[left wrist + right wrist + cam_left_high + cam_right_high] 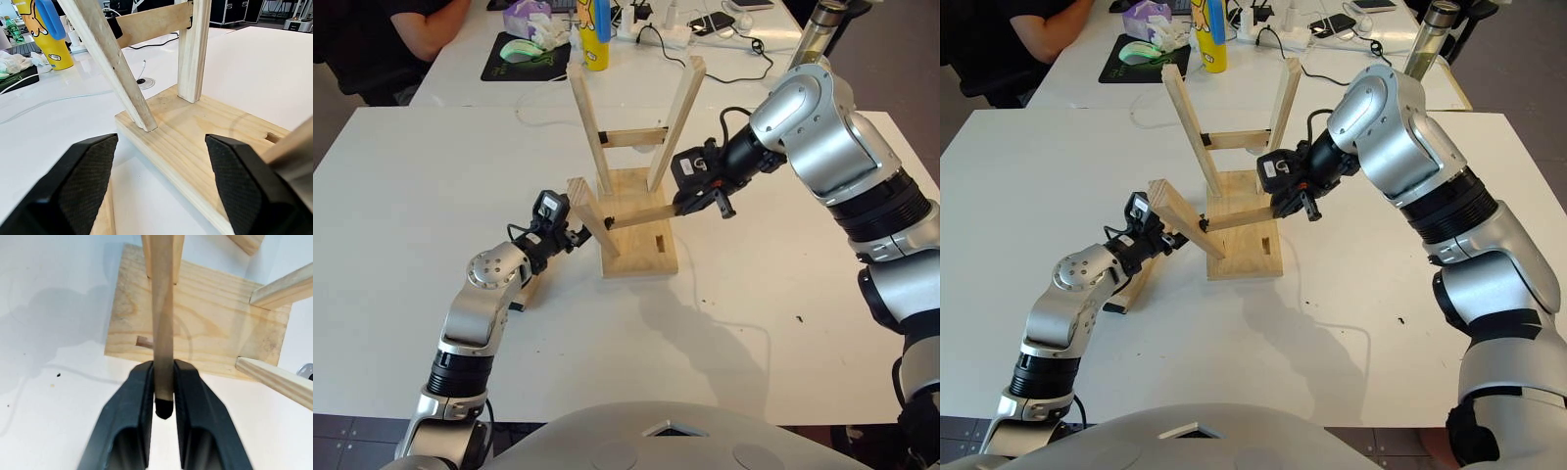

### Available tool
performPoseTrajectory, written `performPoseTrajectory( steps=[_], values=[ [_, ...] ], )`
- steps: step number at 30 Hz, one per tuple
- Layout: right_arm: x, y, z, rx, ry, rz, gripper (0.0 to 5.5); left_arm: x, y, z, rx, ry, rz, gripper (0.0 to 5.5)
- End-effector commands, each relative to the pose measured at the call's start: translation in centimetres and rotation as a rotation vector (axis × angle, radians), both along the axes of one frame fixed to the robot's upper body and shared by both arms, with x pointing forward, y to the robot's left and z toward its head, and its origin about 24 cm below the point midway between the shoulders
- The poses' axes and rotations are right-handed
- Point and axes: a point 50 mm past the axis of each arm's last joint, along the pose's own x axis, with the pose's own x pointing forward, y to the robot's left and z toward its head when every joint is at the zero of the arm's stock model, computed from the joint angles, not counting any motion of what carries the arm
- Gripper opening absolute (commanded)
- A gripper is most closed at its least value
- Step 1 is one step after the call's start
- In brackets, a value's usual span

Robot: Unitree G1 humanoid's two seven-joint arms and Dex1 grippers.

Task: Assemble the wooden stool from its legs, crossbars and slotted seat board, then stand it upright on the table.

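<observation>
Seat board [641, 257] lies flat mid-table, with two legs upright in its far slots. Right gripper [690, 201] is clamped on the right end of the near crossbar [641, 215]. The bar runs left-right above the board and joins the tilted third leg [590, 211] at its left end. Left gripper [573, 235], spread wide and empty, sits just left of that leg, so it is the nearer one to seat it.

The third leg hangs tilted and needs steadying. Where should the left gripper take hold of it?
Probably the tilted leg by its upper half, above the crossbar joint, coming from the robot's left. The right gripper is shut on the crossbar on the other side, the lower end is near the seat board, and the open left gripper is beside that free stretch.
</observation>
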Motion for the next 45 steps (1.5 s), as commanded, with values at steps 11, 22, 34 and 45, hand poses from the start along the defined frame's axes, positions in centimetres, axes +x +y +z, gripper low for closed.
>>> performPoseTrajectory(
  steps=[11, 22, 34, 45],
  values=[
    [0.9, -8.0, 2.9, 0.352, -0.039, -0.5, 0.43, 2.5, 4.0, 5.1, -0.079, -0.21, 0.148, 3.35],
    [-2.4, -7.7, 6.4, 0.556, 0.108, -0.443, 0.43, 2.3, 1.2, 19.6, -0.185, -0.215, -0.546, 4.86],
    [-2.6, -4.4, 7.6, 0.408, 0.134, -0.198, 0.43, 4.2, -3.3, 17.6, 0.181, -0.041, -0.875, 5.4],
    [-2.5, -3.8, 8.1, 0.396, 0.13, -0.17, 0.43, 4.4, -4.6, 17.9, 0.169, -0.027, -0.928, 4.93]
  ],
)
